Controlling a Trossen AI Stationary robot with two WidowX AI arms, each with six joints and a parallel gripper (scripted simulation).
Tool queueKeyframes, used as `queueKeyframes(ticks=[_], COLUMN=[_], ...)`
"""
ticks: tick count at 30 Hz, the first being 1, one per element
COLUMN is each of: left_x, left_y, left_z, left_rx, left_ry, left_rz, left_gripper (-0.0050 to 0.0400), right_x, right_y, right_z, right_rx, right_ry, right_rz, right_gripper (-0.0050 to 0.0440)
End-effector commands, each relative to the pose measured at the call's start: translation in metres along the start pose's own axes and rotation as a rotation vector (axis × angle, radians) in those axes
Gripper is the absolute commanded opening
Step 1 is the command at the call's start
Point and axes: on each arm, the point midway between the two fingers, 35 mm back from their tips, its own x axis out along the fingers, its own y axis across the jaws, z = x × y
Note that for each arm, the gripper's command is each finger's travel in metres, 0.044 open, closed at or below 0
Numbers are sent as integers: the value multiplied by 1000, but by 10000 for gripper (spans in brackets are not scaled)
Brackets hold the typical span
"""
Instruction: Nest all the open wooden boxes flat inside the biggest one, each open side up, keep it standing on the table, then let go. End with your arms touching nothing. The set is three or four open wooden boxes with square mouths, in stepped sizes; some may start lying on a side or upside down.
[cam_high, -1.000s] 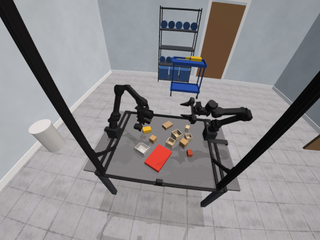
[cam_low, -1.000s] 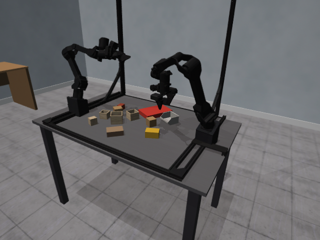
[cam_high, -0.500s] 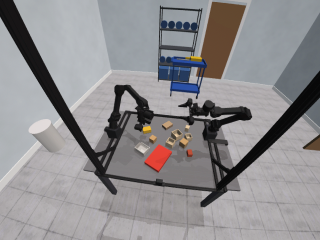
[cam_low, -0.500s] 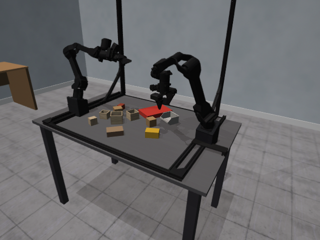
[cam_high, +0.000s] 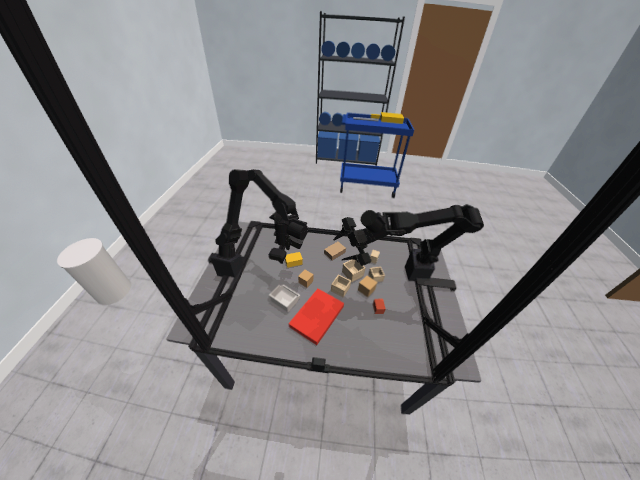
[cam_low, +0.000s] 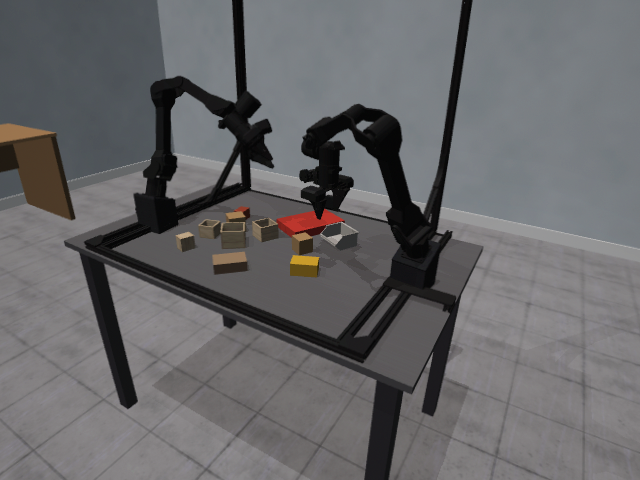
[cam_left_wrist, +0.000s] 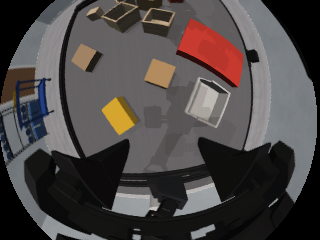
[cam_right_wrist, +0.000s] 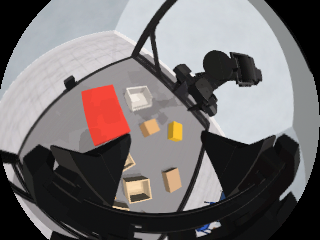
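Note:
The biggest wooden box (cam_high: 353, 269) (cam_low: 233, 237) (cam_right_wrist: 137, 190) stands open side up. A middle-sized box (cam_high: 339, 290) (cam_low: 267, 234) (cam_left_wrist: 156, 28) and a smaller box (cam_high: 377, 279) (cam_low: 209, 232) stand beside it, open side up; none is nested. A small pale cube (cam_high: 374, 255) (cam_low: 185, 241) (cam_left_wrist: 94, 13) lies nearby; I cannot tell whether it is a box upside down. My left gripper (cam_low: 328, 210) (cam_left_wrist: 164, 142) is open and empty above the table. My right gripper (cam_low: 269, 159) (cam_right_wrist: 166, 136) is open and empty, high above the table.
A red slab (cam_high: 316, 315) (cam_low: 310, 221), a white tray (cam_low: 347, 241) (cam_left_wrist: 204, 119), a yellow block (cam_high: 294, 259) (cam_left_wrist: 119, 116), a brown block (cam_high: 334, 250) (cam_low: 230, 262), tan blocks (cam_high: 306, 277) (cam_high: 367, 285) and a small red block (cam_high: 379, 305) lie around the boxes.

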Motion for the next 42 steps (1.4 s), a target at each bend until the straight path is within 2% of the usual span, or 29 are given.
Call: queueKeyframes(ticks=[1,8,10,14,18,28,32,42], left_x=[1,1,1,0,0,0,0,0], left_y=[0,0,0,0,0,0,0,0], left_z=[0,0,0,0,0,0,0,0], left_rx=[-3,-2,-2,2,5,6,6,6], left_ry=[0,0,0,0,-1,-1,-1,-1], left_rz=[5,4,4,3,2,2,2,2], left_gripper=[400,400,400,400,400,400,400,400], right_x=[38,77,77,89,95,98,108,114], right_y=[24,61,61,76,86,90,96,101], right_z=[-24,-66,-66,-86,-98,-103,-109,-114], right_rx=[-103,-234,-234,-280,-303,-313,-313,-312], right_ry=[164,389,389,475,523,543,543,543], right_rz=[170,452,452,588,674,714,714,713], right_gripper=[400,400,400,400,400,400,400,400])
